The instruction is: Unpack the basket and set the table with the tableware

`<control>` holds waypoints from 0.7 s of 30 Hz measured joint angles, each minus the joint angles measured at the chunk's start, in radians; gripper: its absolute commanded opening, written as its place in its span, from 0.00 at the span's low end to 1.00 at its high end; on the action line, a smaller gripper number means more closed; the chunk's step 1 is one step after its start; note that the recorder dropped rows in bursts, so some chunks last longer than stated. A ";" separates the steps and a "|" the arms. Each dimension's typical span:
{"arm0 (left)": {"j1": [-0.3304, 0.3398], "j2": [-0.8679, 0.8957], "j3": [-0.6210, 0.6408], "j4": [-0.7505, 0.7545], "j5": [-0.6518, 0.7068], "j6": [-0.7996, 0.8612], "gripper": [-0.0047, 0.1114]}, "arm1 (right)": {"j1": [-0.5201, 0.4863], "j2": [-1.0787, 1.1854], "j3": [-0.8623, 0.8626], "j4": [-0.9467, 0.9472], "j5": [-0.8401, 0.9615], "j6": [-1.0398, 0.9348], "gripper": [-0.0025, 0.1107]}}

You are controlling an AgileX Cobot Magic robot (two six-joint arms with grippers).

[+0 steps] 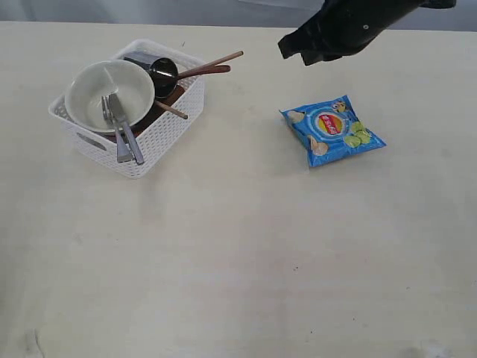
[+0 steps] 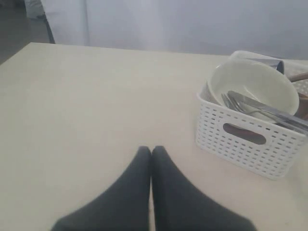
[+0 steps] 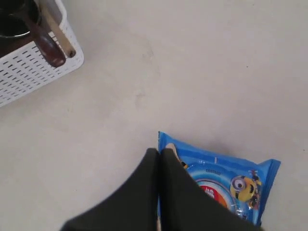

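Note:
On the table (image 1: 223, 261) the white basket (image 1: 168, 130) stands at the back left. It holds a cream bowl (image 1: 93, 89) with a steel knife and fork (image 1: 123, 134) lying across it, a steel cup (image 1: 162, 71), a wooden spoon (image 1: 209, 71) and chopsticks (image 1: 223, 60) that stick out over the rim. My right gripper (image 1: 292, 46) hangs shut and empty above the table, behind the blue chip bag (image 1: 332, 130). In the right wrist view its tips (image 3: 160, 152) sit over the bag's edge (image 3: 231, 178). My left gripper (image 2: 151, 149) is shut and empty, beside the basket (image 2: 240, 144).
The blue chip bag lies flat on the table to the right of the middle, apart from the basket. The basket corner (image 3: 33, 72) with the spoon tip (image 3: 48, 48) shows in the right wrist view. The table's far edge (image 2: 120, 47) meets a pale wall.

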 measured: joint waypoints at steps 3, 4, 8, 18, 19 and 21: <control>0.000 0.000 0.000 0.060 -0.015 0.041 0.04 | 0.000 -0.009 0.000 0.004 -0.002 -0.006 0.02; 0.000 0.000 0.000 0.073 -0.037 0.050 0.04 | 0.000 -0.012 0.000 0.004 0.000 -0.006 0.02; 0.000 0.000 0.000 -0.072 -0.305 -0.016 0.04 | 0.000 -0.012 0.000 0.005 0.004 -0.022 0.02; 0.000 0.098 -0.204 -0.100 -0.408 -0.250 0.04 | 0.000 -0.012 0.000 0.005 0.022 -0.028 0.02; 0.000 0.145 -0.241 -0.100 -0.380 -0.243 0.04 | 0.000 -0.012 0.000 0.005 0.030 -0.028 0.02; 0.000 0.274 -0.297 -0.098 -0.338 -0.206 0.04 | 0.000 -0.012 0.000 0.005 0.040 -0.028 0.02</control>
